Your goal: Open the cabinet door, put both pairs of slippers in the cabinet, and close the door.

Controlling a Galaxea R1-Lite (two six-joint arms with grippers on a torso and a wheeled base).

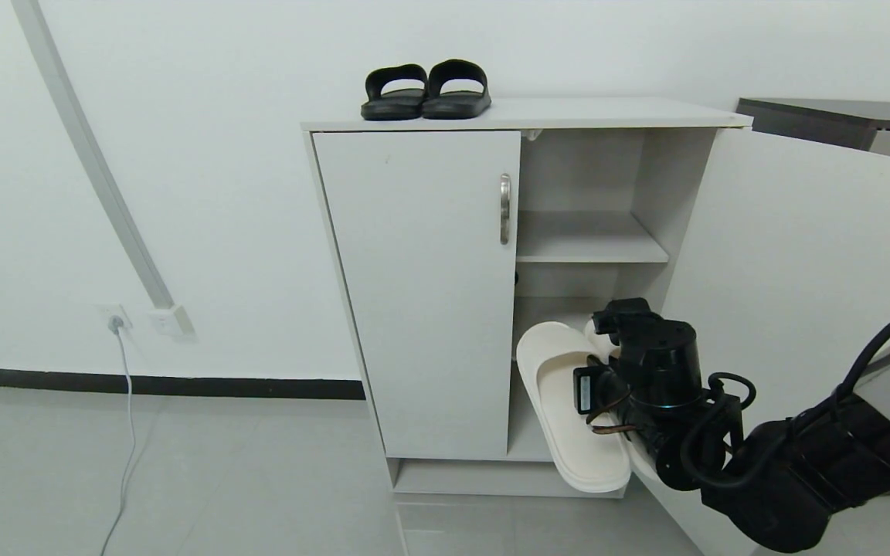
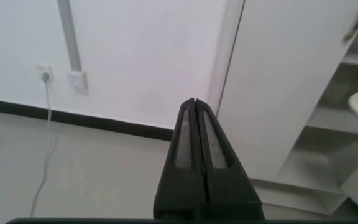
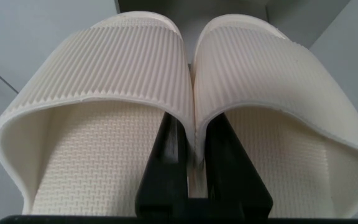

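Now the white slippers (image 1: 561, 401) hang at the open cabinet (image 1: 607, 114), with the black slippers (image 1: 426, 91) on top.
Head view: the right door (image 1: 800, 270) stands swung open and the left door (image 1: 414, 293) is closed; the right pincer (image 1: 606, 369) holds the white pair, footbeds outward, just before the lower compartment. Left wrist view: the left pincer (image 2: 194, 143) is closed on nothing, above the floor (image 2: 73, 168) beside the cabinet. Right wrist view: the right pincer clamps the two straps' touching inner edges together.
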